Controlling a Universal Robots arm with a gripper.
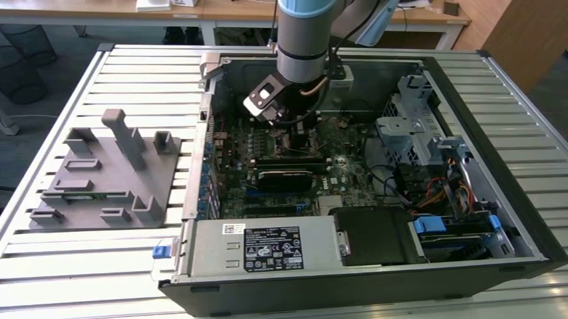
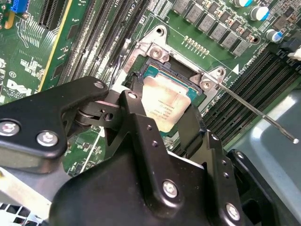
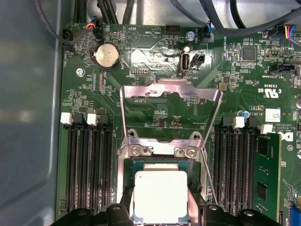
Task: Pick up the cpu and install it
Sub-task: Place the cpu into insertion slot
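Fingers (image 2: 137, 117) of the arm grasp the cpu (image 2: 167, 101) by two opposite edges, directly over the open socket (image 3: 123, 150) on the motherboard (image 3: 155, 42) inside the computer case (image 1: 497, 86). The hinged load plate (image 3: 169, 89) is swung back and the thin lever (image 2: 254, 110) juts aside, so the way down looks free. Doing this step well, I judge, means holding the chip level, squaring its edges to the socket walls, and lowering it with no sideways force, since socket pins bend easily. Whether the chip rests in the socket or hangs just above it cannot be told. The contacts beneath it are hidden, and the fingertips are cut off in the first wrist view.
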